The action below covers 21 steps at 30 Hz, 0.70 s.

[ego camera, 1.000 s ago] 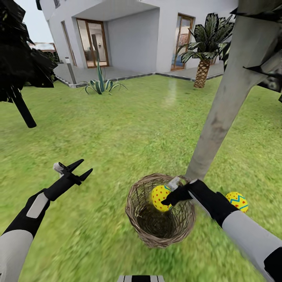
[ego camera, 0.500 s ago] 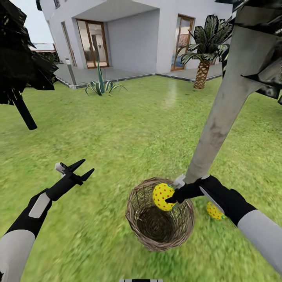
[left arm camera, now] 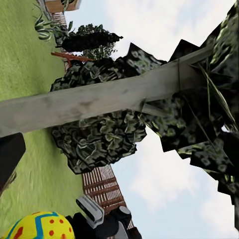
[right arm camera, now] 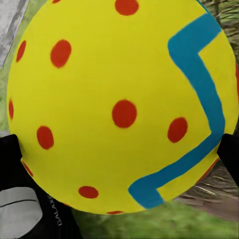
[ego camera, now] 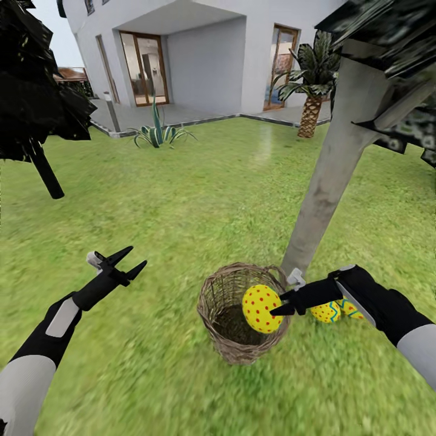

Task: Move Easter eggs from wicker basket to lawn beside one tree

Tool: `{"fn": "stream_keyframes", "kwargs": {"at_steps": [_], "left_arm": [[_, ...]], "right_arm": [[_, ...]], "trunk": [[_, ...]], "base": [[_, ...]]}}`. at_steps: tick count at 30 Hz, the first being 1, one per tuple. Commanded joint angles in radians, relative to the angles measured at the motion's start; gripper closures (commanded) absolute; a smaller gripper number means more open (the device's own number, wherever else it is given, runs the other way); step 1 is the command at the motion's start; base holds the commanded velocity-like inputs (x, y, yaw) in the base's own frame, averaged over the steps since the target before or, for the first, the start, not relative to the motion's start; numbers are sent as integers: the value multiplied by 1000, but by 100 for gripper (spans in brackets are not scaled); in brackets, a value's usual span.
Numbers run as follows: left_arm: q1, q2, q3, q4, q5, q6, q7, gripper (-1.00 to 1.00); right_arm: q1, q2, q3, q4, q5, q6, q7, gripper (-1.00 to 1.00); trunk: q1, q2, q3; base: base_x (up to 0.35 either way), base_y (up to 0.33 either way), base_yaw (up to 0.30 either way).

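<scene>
— What is the right gripper (ego camera: 280, 304) doing?
— It is clamped on a yellow egg (ego camera: 261, 308) with red dots, held over the right rim of the wicker basket (ego camera: 219, 315). The right wrist view shows the same egg (right arm camera: 119, 104) up close, with its blue zigzag band, pinched between the dark fingers (right arm camera: 10, 164).
— Any other eggs?
— A second egg (ego camera: 327, 311) lies on the lawn (ego camera: 200, 200) just behind the right forearm, near the foot of the tree (ego camera: 330, 175) with the pale trunk. I cannot make out a third; the basket's inside looks dark.
— Where does the basket stand?
— On the grass, just beside the trunk's base.
— And the left gripper (ego camera: 128, 260)?
— Its jaws are spread apart, holding nothing, hanging over the grass well left of the basket.
— Farther out?
— A white house (ego camera: 200, 54), a short palm (ego camera: 312, 79) and a black-leaved tree (ego camera: 33, 103).
</scene>
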Motion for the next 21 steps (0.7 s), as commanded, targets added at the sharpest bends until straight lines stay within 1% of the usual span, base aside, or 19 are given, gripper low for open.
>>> {"fn": "stream_keyframes", "kwargs": {"at_steps": [1, 2, 3, 5, 6, 7, 9, 13, 14, 16, 18, 21], "left_arm": [[0, 0, 0, -1, 3, 4, -1, -100], [0, 1, 1, -2, 5, -1, -5, -100], [0, 2, 3, -1, 9, -3, -9, -100], [0, 2, 4, 2, 13, -6, -19, -100], [0, 1, 5, 3, 15, -7, -34, -100], [0, -3, 4, 4, 15, -8, -45, -100], [0, -22, 3, 2, 13, -10, -57, -100], [0, -56, 2, -3, 10, -12, -59, -100], [0, -67, 1, -2, 8, -13, -59, -100], [0, -96, 0, -1, 5, -14, -56, -100], [0, -104, 0, -1, 4, -14, -55, -100], [0, -107, 0, 1, 2, -14, -53, -100]], "right_arm": [[0, -1, -16, 1, -8, 6, -1, 100], [1, -2, -49, 7, -9, 6, 1, 100], [1, -2, -72, 12, -10, 6, 2, 100], [2, -2, -106, 29, -11, 6, 4, 100], [2, -2, -117, 37, -11, 5, 5, 100], [2, -2, -120, 40, -11, 5, 5, 100], [3, 0, -123, 42, -11, 4, 6, 100], [4, 3, -124, 43, -11, 3, 7, 100], [4, 2, -124, 43, -11, 3, 6, 100], [4, 3, -124, 43, -11, 3, 6, 100], [4, 2, -124, 44, -11, 3, 7, 100], [4, 2, -124, 44, -11, 3, 7, 100]], "trunk": [[-4, 7, 2], [-4, 7, 3], [-4, 7, 3], [-4, 7, 5], [-4, 7, 7], [-4, 7, 8], [-4, 7, 10], [-4, 7, 15], [-4, 7, 16], [-4, 7, 19], [-4, 7, 21], [-4, 7, 25]], "base": [[-99, 0, 0], [-41, 0, -34], [-21, 0, -115], [-8, 0, -172], [-2, 0, -198], [-1, 0, -202], [0, -19, -206], [0, -230, -207], [0, -290, -208], [0, -292, -208], [0, -293, -208], [0, -294, -208]]}}
